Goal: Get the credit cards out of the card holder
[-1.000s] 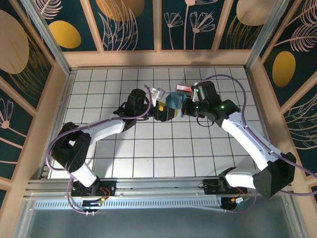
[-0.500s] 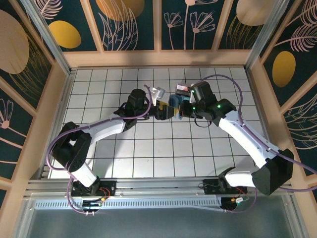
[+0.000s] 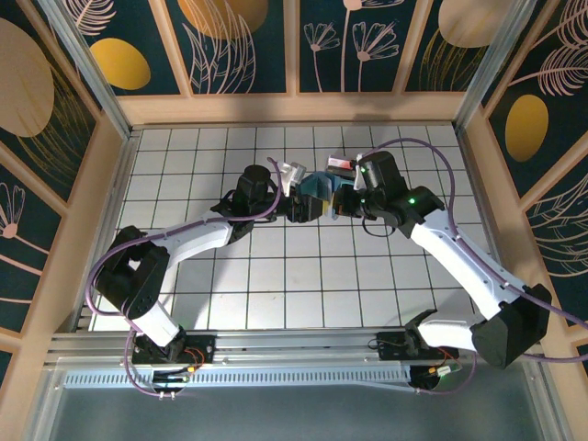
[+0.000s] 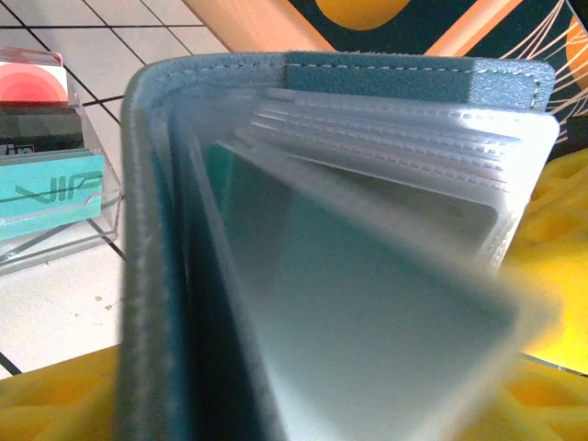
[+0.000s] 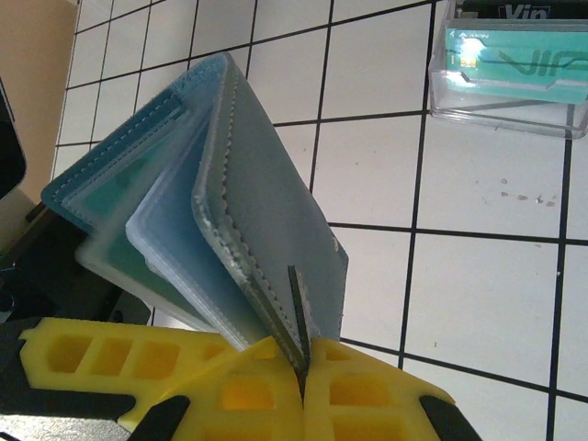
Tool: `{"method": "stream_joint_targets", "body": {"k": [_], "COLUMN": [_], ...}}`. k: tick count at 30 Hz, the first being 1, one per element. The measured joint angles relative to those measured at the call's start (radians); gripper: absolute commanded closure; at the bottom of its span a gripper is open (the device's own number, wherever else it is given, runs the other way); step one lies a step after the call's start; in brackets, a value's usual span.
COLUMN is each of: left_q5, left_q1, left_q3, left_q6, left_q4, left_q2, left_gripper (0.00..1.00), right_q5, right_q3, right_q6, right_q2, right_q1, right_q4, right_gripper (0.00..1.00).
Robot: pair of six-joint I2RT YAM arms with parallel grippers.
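The slate-blue card holder (image 3: 322, 184) hangs above the table between both arms. My left gripper (image 3: 306, 206) is part open around it from the left; in the left wrist view the card holder (image 4: 230, 110) stands close and blurred, its clear sleeves fanned open between the yellow fingers (image 4: 55, 404). My right gripper (image 5: 301, 372) is shut on the edge of the card holder's (image 5: 266, 202) grey outer panel. In the top view the right gripper (image 3: 342, 197) touches the holder's right side.
A clear tray (image 3: 340, 163) with red and teal contents stands on the white grid table (image 3: 276, 276) just behind the holder, the same tray (image 5: 510, 64) at the upper right of the right wrist view. Wooden walls ring the table.
The right gripper moved left against the holder, then drew back slightly to the right. The holder has tilted a little. The left arm has barely moved.
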State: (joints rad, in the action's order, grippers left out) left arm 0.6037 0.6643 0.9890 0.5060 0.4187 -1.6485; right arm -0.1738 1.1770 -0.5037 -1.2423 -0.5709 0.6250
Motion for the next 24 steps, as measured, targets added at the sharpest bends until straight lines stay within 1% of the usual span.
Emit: {"method": "stream_joint_targets", "body": {"k": [1,2,7,11,13,16,19,21,24], "left_q5": [0.000,0.000,0.001,0.001,0.001,0.001,0.001,0.001,0.001], "left_q1": [0.000,0.000,0.000,0.000,0.000,0.000,0.000,0.000,0.000], "left_q3": [0.000,0.000,0.000,0.000,0.000,0.000,0.000,0.000,0.000], "left_q6": [0.004,0.005,0.004,0.004,0.004,0.004,0.004,0.005,0.005], "left_q4": [0.000,0.000,0.000,-0.001,-0.001,-0.001,-0.001,-0.001,-0.003], "left_q2": [0.000,0.000,0.000,0.000,0.000,0.000,0.000,0.000,0.000], "left_gripper": [0.21,0.20,0.18,0.22,0.21,0.18,0.12,0.11,0.13], "right_q5": [-0.002,-0.003,-0.003,-0.007,-0.011,-0.011,-0.011,-0.011,-0.011], "right_q3": [0.000,0.000,-0.009,-0.015,-0.015,-0.015,-0.016,-0.022,-0.031], "right_q6": [0.000,0.000,0.000,0.000,0.000,0.000,0.000,0.000,0.000], "right_q2": [0.000,0.000,0.003,0.003,0.003,0.003,0.003,0.004,0.004], "right_q1": [0.000,0.000,0.001,0.002,0.002,0.002,0.002,0.002,0.002], "right_q4": [0.000,0.000,-0.006,-0.012,-0.016,-0.016,-0.019,-0.025,-0.029], "right_gripper": [1.00,1.00,1.00,1.00,1.00,1.00,1.00,1.00,1.00]}}
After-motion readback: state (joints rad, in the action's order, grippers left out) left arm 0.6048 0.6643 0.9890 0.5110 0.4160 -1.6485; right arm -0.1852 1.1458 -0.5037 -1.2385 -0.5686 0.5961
